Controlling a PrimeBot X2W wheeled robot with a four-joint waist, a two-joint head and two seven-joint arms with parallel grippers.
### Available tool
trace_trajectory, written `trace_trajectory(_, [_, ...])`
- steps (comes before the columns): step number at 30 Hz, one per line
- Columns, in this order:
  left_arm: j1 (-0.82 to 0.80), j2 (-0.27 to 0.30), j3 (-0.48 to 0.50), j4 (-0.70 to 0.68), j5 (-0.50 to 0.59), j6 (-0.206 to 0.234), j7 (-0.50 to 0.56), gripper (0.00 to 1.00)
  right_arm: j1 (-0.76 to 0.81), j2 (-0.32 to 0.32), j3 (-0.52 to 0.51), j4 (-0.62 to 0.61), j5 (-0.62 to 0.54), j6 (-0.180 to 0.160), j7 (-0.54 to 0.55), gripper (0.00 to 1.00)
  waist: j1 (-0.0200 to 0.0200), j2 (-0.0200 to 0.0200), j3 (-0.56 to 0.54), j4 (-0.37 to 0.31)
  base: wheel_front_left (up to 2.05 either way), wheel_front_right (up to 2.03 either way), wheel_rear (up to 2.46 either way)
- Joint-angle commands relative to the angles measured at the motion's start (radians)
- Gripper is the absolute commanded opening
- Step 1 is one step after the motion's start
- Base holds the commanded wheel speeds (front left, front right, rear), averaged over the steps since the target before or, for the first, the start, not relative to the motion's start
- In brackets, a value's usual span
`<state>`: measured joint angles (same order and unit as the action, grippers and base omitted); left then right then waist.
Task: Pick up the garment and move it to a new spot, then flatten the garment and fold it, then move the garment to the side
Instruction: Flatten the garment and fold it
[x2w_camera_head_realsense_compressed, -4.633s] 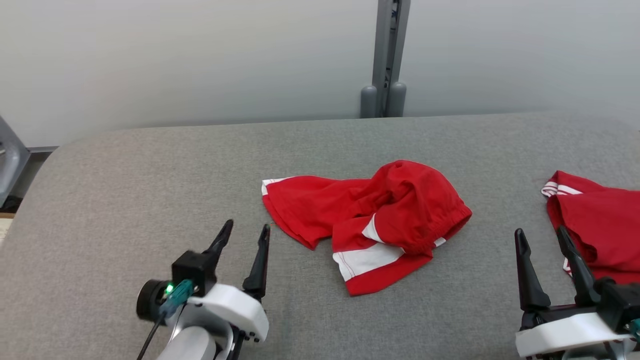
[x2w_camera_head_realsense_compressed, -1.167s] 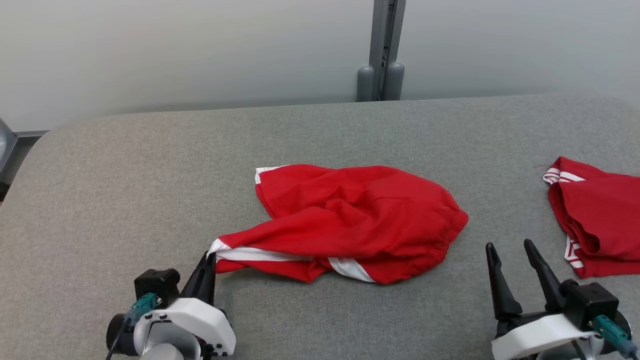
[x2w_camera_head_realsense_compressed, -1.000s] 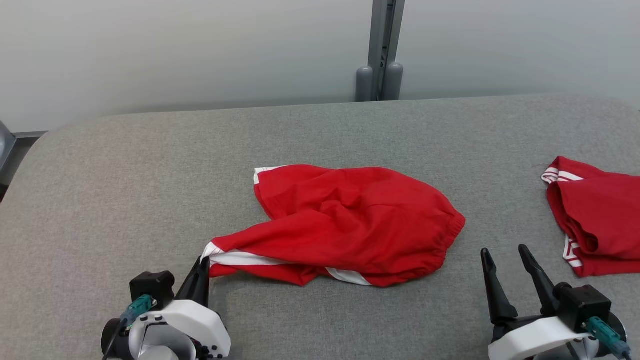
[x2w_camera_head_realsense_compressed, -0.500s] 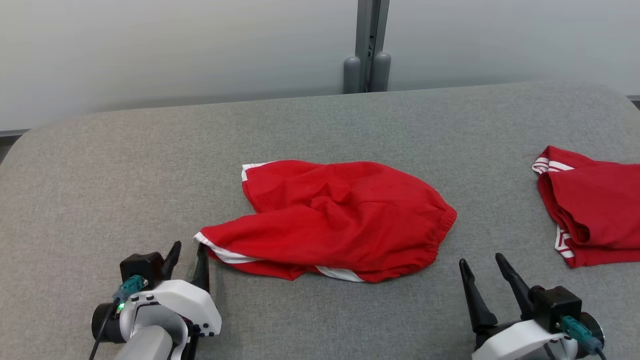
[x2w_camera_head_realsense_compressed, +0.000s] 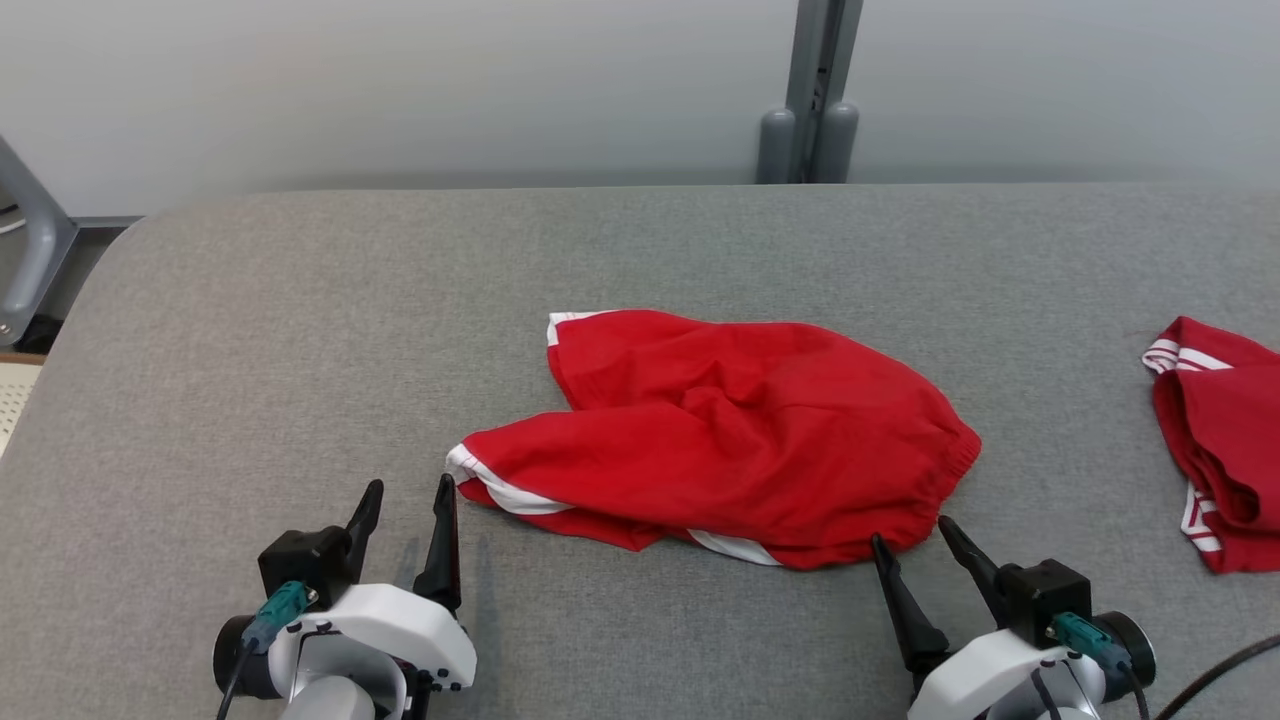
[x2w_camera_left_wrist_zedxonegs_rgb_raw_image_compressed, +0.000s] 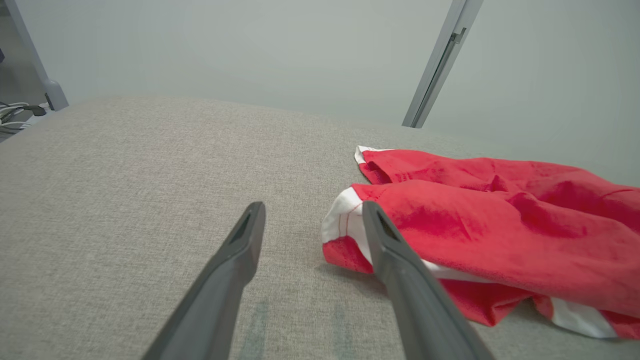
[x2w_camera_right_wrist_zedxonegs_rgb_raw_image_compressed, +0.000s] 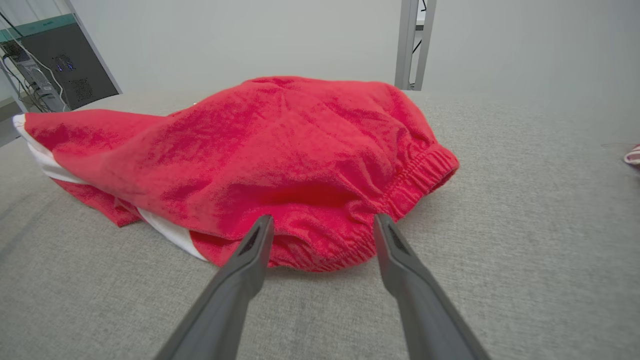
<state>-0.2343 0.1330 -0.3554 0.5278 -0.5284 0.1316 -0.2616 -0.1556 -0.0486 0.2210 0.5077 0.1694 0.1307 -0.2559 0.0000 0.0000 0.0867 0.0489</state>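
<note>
The garment (x2w_camera_head_realsense_compressed: 730, 435) is a pair of red shorts with white trim, lying rumpled in the middle of the grey padded table (x2w_camera_head_realsense_compressed: 300, 330). Its white-trimmed leg corner (x2w_camera_left_wrist_zedxonegs_rgb_raw_image_compressed: 345, 220) points left. My left gripper (x2w_camera_head_realsense_compressed: 408, 487) stands open just left of that corner, with nothing between its fingers; the corner lies beside the right finger (x2w_camera_left_wrist_zedxonegs_rgb_raw_image_compressed: 395, 250). My right gripper (x2w_camera_head_realsense_compressed: 912, 533) is open at the garment's near right edge, its fingertips either side of the elastic waistband (x2w_camera_right_wrist_zedxonegs_rgb_raw_image_compressed: 325, 250) and apart from it.
A second red garment with white stripes (x2w_camera_head_realsense_compressed: 1215, 440) lies at the table's right edge. A grey post (x2w_camera_head_realsense_compressed: 815, 90) rises behind the table against a pale wall. A grey metal frame (x2w_camera_head_realsense_compressed: 25, 250) stands off the table's left end.
My left gripper has opened and let go of the garment's white-trimmed corner, which now lies on the table. The right gripper has come up to the waistband. The head camera has shifted.
</note>
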Motion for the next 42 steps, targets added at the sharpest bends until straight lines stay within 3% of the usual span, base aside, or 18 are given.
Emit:
trace_trajectory(1, [0.017, -0.004, 0.015, -0.019, 0.017, -0.007, -0.004, 1.00, -0.019, -0.005, 0.007, 0.021, -0.011, 0.000, -0.005, 1.00, 0.0000, 0.0000, 0.003, 0.020, 0.00, 0.00, 0.00])
trace_trajectory(4, [0.039, -0.018, 0.036, -0.056, 0.043, -0.012, -0.004, 1.00, -0.049, -0.005, 0.016, 0.082, -0.030, 0.000, -0.007, 1.00, 0.0000, 0.0000, 0.006, 0.042, 0.00, 0.00, 0.00])
trace_trajectory(7, [0.053, -0.031, 0.052, -0.080, 0.065, -0.020, -0.004, 1.00, -0.079, -0.005, 0.020, 0.149, -0.069, 0.000, -0.007, 0.47, 0.0000, 0.0000, 0.008, 0.060, 0.00, 0.00, 0.00])
trace_trajectory(8, [0.057, -0.034, 0.058, -0.086, 0.069, -0.023, -0.004, 1.00, -0.090, -0.005, 0.020, 0.169, -0.091, 0.000, -0.008, 0.42, 0.0000, 0.0000, 0.009, 0.064, 0.00, 0.00, 0.00])
trace_trajectory(11, [0.064, -0.041, 0.072, -0.097, 0.087, -0.029, -0.004, 1.00, -0.116, -0.005, 0.016, 0.215, -0.113, 0.000, -0.009, 0.02, 0.0000, 0.0000, 0.011, 0.072, 0.00, 0.00, 0.00])
trace_trajectory(20, [0.078, -0.061, 0.110, -0.114, 0.117, -0.044, -0.004, 1.00, -0.178, -0.012, 0.015, 0.193, -0.119, 0.000, -0.010, 0.00, 0.0000, 0.0000, 0.014, 0.073, 0.00, 0.00, 0.00])
trace_trajectory(31, [0.067, -0.076, 0.119, -0.121, 0.127, -0.066, -0.004, 1.00, -0.345, -0.118, 0.120, 0.126, -0.088, 0.000, 0.060, 0.00, 0.0000, 0.0000, 0.044, 0.110, 0.00, 0.00, 0.00])
trace_trajectory(38, [0.038, -0.080, 0.099, -0.133, 0.115, -0.072, -0.004, 1.00, -0.501, -0.183, 0.174, 0.203, -0.052, 0.000, 0.128, 0.00, 0.0000, 0.0000, 0.088, 0.169, 0.00, 0.00, 0.00])
trace_trajectory(42, [0.026, -0.080, 0.076, -0.143, 0.094, -0.061, -0.004, 1.00, -0.574, -0.187, 0.214, 0.282, -0.017, 0.000, 0.135, 0.00, 0.0000, 0.0000, 0.113, 0.192, 0.00, 0.00, 0.00])
